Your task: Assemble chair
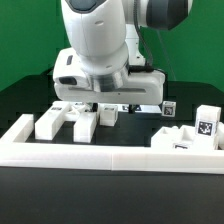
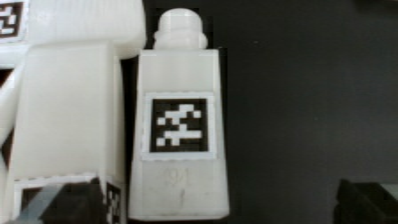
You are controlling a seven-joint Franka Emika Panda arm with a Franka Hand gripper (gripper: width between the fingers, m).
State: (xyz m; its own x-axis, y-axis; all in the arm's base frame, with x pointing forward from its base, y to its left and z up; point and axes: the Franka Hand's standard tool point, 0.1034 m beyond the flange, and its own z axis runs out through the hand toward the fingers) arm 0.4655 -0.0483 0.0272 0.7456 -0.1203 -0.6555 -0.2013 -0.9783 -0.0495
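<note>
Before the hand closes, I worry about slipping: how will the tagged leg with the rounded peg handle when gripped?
The leg looks like rigid moulded plastic, so probably stiff. Its flat sides should keep it from rolling. Its smooth finish may slip.

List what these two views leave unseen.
Exterior view: the big white robot arm hides whatever lies behind it; the marker tag on the white blocky part at that view's right is too small to read.
Wrist view: the picture edge cuts off the black-and-white corner tag and the flat white plastic part.
</note>
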